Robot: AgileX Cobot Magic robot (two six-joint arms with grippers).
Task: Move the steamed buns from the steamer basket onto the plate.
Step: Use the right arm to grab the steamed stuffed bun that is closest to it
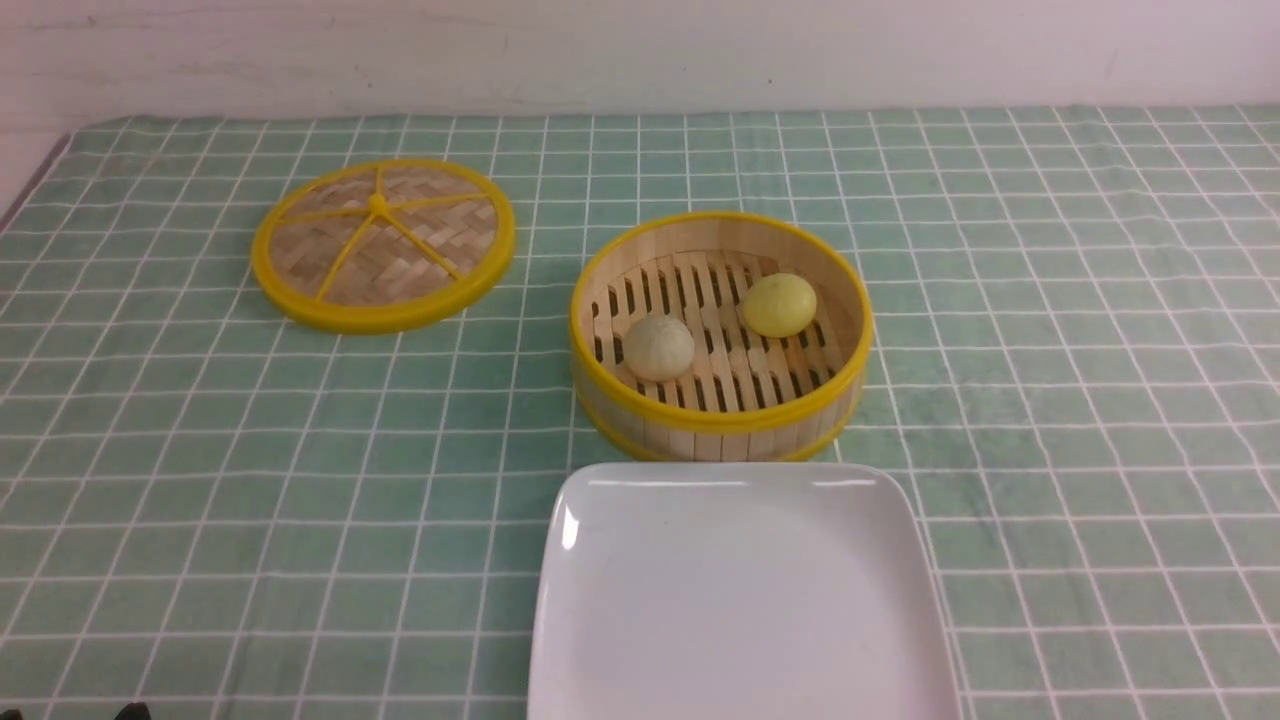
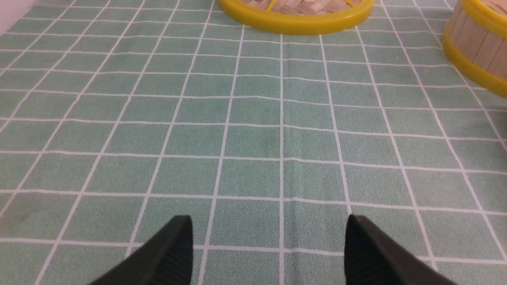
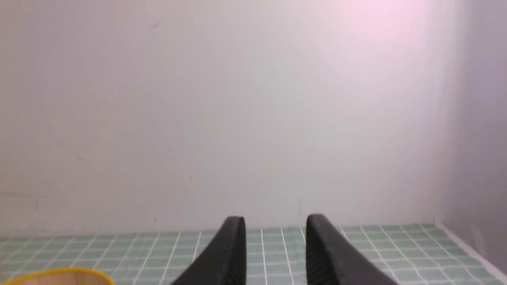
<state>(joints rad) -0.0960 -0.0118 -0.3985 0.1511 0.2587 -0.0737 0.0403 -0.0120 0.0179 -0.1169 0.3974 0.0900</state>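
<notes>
The steamer basket (image 1: 720, 415) stands mid-table with a pale beige bun (image 1: 658, 347) on its left and a yellow bun (image 1: 779, 304) at its back right. The white plate (image 1: 740, 600) lies just in front of the basket and holds nothing. Only my left gripper's fingertips reach into the front view, at the bottom left corner. In the left wrist view my left gripper (image 2: 269, 225) is open and empty low over the cloth, with the basket's wall (image 2: 479, 43) at the edge. In the right wrist view my right gripper (image 3: 276, 223) is open with a narrower gap, empty, facing the wall, with the basket rim (image 3: 59, 275) low in the corner.
The flat woven lid (image 1: 383, 243) lies at the back left; its rim also shows in the left wrist view (image 2: 297, 19). A green checked cloth (image 1: 1050, 350) covers the table. A pale wall rises behind it, and a side wall closes the far right corner (image 3: 475, 158).
</notes>
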